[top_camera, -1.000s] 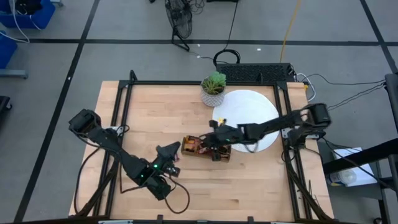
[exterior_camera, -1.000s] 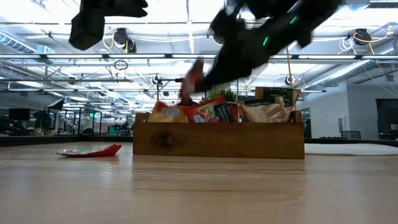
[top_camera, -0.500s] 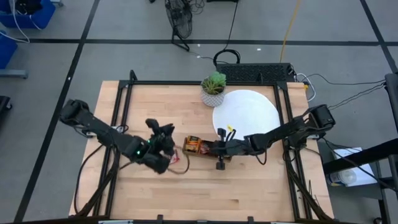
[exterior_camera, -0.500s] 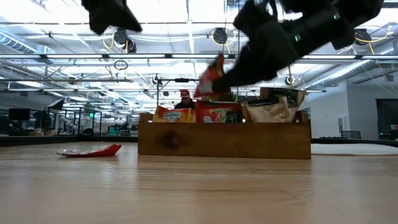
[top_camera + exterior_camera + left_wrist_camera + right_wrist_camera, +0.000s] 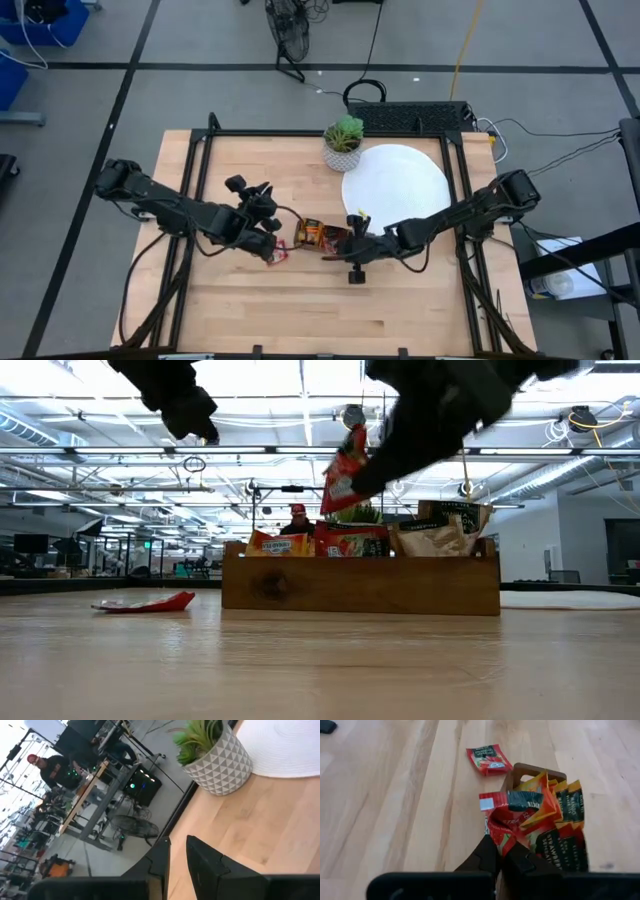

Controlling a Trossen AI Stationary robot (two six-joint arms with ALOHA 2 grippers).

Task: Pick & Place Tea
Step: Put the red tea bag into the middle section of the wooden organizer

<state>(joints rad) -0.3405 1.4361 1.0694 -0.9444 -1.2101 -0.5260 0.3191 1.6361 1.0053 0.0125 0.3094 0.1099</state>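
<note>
My right gripper (image 5: 500, 854) is shut on a crumpled red tea sachet (image 5: 344, 470) just above the brown wooden tray (image 5: 360, 585), which stands on the table with several sachets upright in its compartments (image 5: 560, 820). Another red sachet (image 5: 278, 255) lies flat on the table to the tray's left (image 5: 488, 759). My left gripper (image 5: 178, 857) hangs above the table left of the tray (image 5: 200, 422). It points toward the potted plant (image 5: 215, 750), its fingers a narrow gap apart with nothing between them. My right gripper pinches the red sachet's near edge (image 5: 501, 836) between its two fingers. The fingers come slanting down from the table's right side. The sachet is creased and stands tilted off the fingertips, lifted clear of the sachets in the tray (image 5: 340, 500).
A white disc (image 5: 400, 180) lies on the table at the back right, the potted plant (image 5: 343, 142) beside its far left rim. A black frame (image 5: 300, 133) runs round the table. Bare wood stretches along the near side (image 5: 330, 310).
My left gripper has gone from near the table's front edge toward the far edge and rolled about its own line. My right gripper has drawn toward the near edge with the red sachet.
</note>
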